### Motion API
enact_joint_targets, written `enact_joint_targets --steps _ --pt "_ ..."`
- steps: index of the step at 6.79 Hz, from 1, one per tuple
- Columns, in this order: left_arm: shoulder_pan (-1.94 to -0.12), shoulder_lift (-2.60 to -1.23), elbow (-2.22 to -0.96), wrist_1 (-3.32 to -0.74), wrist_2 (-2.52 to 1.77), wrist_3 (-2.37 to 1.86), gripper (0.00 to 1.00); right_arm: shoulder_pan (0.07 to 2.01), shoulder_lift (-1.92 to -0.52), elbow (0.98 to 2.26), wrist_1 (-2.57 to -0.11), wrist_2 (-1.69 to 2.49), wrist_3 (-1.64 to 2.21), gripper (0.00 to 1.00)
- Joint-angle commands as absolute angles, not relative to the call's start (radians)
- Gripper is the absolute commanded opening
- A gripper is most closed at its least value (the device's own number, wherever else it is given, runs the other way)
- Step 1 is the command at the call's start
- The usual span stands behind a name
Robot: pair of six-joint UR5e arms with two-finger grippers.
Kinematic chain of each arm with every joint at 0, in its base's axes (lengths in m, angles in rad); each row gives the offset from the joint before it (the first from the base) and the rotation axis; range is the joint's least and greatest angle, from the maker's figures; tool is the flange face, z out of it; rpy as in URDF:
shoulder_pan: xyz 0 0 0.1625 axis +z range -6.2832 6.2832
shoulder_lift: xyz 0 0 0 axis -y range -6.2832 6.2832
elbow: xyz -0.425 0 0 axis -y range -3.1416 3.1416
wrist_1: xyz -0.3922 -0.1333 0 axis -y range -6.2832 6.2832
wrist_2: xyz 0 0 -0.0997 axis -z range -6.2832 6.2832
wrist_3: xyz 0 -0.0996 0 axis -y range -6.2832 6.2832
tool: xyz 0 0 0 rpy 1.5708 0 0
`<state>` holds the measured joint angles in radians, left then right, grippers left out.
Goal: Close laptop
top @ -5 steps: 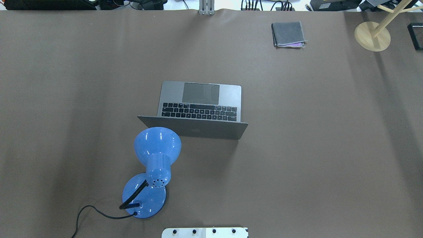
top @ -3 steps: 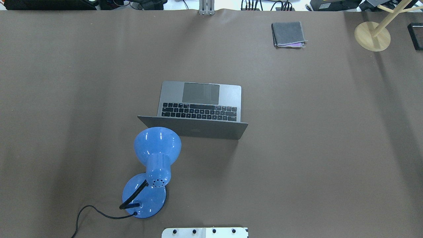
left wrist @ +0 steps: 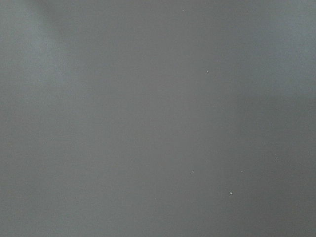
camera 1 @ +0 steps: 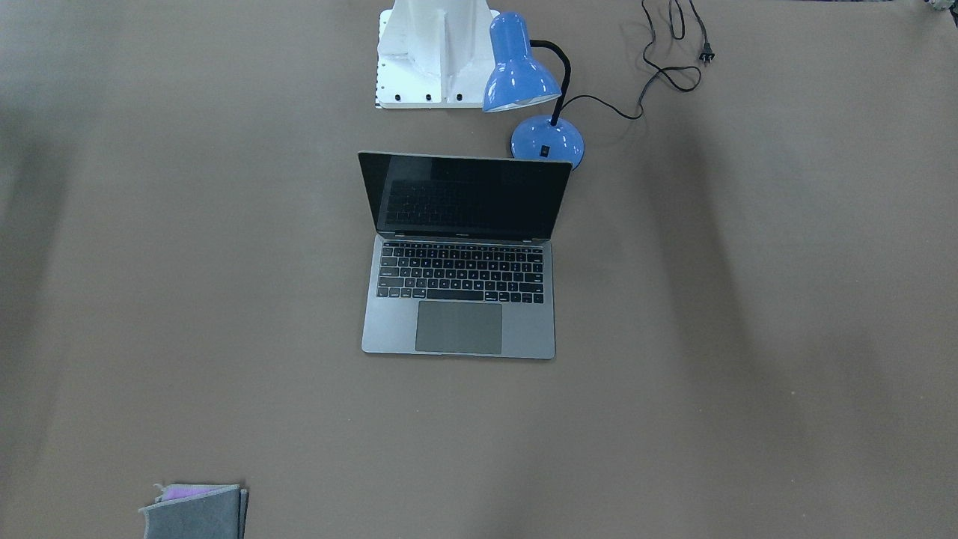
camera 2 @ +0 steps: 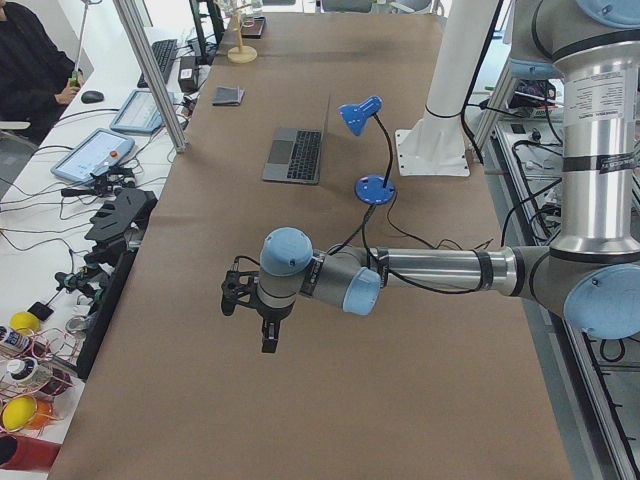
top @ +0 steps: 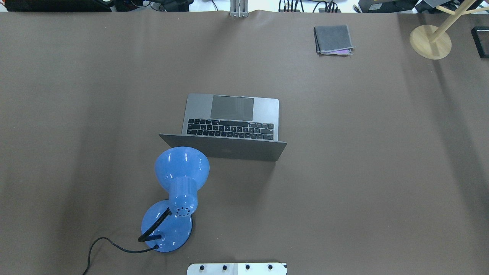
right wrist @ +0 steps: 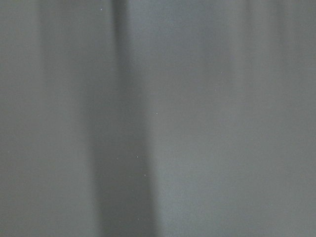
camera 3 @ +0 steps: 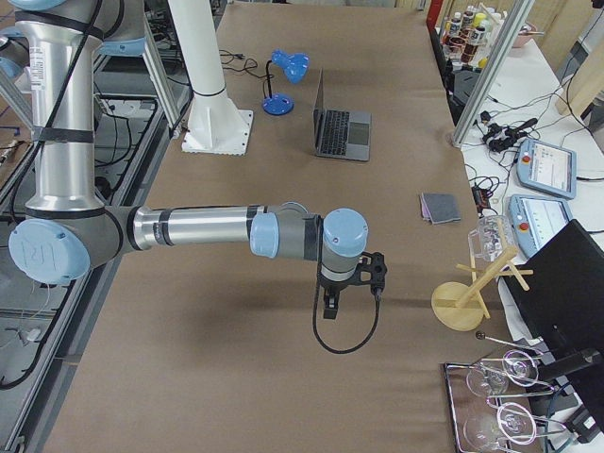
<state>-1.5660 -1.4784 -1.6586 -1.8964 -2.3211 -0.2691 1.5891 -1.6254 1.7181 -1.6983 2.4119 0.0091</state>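
Pushing its lid's top edge should fold the stiff, slick laptop (top: 233, 114), far from left pincer (camera 2: 266, 330) and right pincer (camera 3: 330, 302); their opening cannot be told.

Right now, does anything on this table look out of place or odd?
Nothing is spilled or broken. The laptop stands open, and the blue lamp behind it has its plug lying loose on the table.

The blue desk lamp (top: 182, 168) stands just behind the laptop (top: 233, 118). Its shade is close to the lid's left corner. There is room to reach in over the flat table (top: 363, 152) on the laptop's right side.
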Motion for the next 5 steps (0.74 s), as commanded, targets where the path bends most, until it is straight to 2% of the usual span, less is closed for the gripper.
enact_joint_targets --steps 1,5 --pt "-1.568 -1.476 -1.667 -1.908 -2.332 -0.268 0.99 1.589 -1.629 1.733 -1.701 2.413 0.009 1.0" --pt "-1.562 -1.493 -1.651 -1.891 -2.329 -0.279 0.99 1.589 -1.631 1.743 -1.704 2.419 0.011 1.0"
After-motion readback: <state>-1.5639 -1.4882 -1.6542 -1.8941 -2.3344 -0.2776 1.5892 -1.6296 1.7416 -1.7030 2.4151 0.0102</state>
